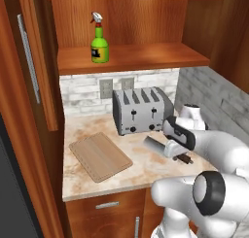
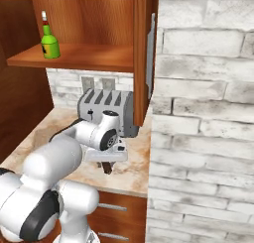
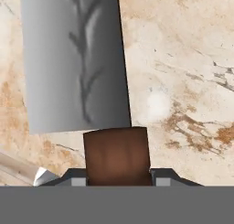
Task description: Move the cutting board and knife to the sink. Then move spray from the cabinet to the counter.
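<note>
A silver four-slot toaster [image 1: 142,110] is sitting against the pale brick backsplash [image 1: 82,93] — slots facing up. Two wall outlets [image 1: 115,87] are showing just above it.

The white arm reaches forward and bends down over the counter's front right part. Its gripper [image 3: 118,175] points straight down, low over the stone, the two dark fingertips [image 3: 73,176] standing either side of the knife's brown handle [image 3: 117,155], closed against it.

A bright green spray bottle [image 1: 99,43] with a dark label, grey-bladed brown-handled knife [image 3: 80,67], light-wood cutting board [image 1: 100,156], and rust-mottled beige stone counter [image 1: 146,170].
</note>
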Available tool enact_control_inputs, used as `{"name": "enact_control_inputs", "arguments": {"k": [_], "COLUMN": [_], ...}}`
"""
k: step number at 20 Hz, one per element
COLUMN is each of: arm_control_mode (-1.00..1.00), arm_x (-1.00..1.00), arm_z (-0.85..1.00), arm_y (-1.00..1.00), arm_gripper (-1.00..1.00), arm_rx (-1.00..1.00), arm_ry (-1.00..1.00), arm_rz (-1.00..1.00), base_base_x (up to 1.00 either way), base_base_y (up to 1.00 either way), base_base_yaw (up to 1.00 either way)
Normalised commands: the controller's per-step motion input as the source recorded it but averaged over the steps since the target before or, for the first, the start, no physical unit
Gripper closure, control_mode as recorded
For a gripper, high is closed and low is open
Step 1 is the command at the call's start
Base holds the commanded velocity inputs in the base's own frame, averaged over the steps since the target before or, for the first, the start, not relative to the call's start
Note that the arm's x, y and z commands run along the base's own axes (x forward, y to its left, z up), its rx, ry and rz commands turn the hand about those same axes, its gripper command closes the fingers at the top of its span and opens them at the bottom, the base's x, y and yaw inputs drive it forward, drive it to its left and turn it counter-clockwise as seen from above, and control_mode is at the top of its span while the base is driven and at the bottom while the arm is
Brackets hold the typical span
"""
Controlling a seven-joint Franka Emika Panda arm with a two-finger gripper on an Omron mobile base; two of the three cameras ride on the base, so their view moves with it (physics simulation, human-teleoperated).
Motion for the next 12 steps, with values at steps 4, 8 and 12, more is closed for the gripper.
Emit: {"name": "enact_control_inputs", "arguments": {"k": [4,8,12], "arm_control_mode": [-1.00,-1.00,-1.00], "arm_x": [-0.40,-0.43,-0.34], "arm_z": [0.64,0.67,0.71], "arm_y": [0.31,0.20,0.03], "arm_gripper": [1.00,1.00,1.00], "arm_rx": [-0.01,0.00,0.00], "arm_ry": [-0.10,-0.13,-0.08], "arm_rz": [0.04,0.02,0.02], "base_base_x": [0.00,0.00,0.00], "base_base_y": [0.00,0.00,0.00], "base_base_yaw": [0.00,0.00,0.00]}}
